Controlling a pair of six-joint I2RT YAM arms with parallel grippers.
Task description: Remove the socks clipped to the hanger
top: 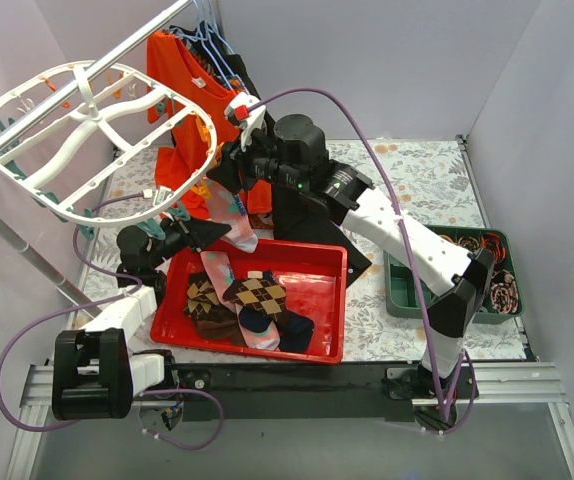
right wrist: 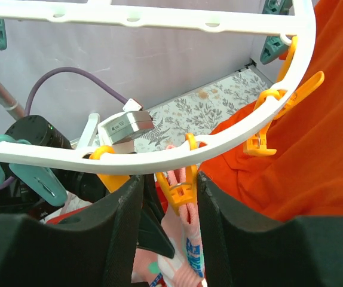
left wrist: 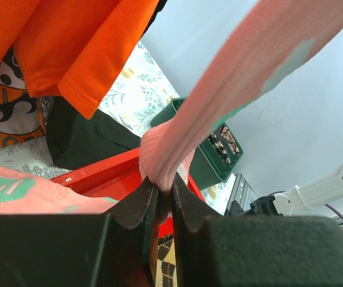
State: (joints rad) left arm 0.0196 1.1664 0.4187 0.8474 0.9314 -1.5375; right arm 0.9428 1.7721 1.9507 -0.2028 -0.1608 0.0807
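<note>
The white oval hanger (top: 97, 110) hangs at the upper left; its rim (right wrist: 159, 158) crosses the right wrist view. A pink sock with teal marks (top: 232, 210) hangs from an orange clip (right wrist: 180, 185) on that rim. My right gripper (top: 225, 170) is open, its fingers on either side of the clip (right wrist: 170, 179), with the right finger against it. My left gripper (top: 210, 237) is shut on the sock's lower end (left wrist: 164, 186), and the sock (left wrist: 219, 101) stretches up from it. Several loose socks, including a brown argyle one (top: 257, 290), lie in the red tray (top: 257, 350).
An orange shirt (top: 182, 70) and a black garment (top: 307, 230) hang beside the hanger from the metal rail (top: 137, 40). A green bin (top: 407, 290) holding small items stands at the right. More orange and teal clips line the rim.
</note>
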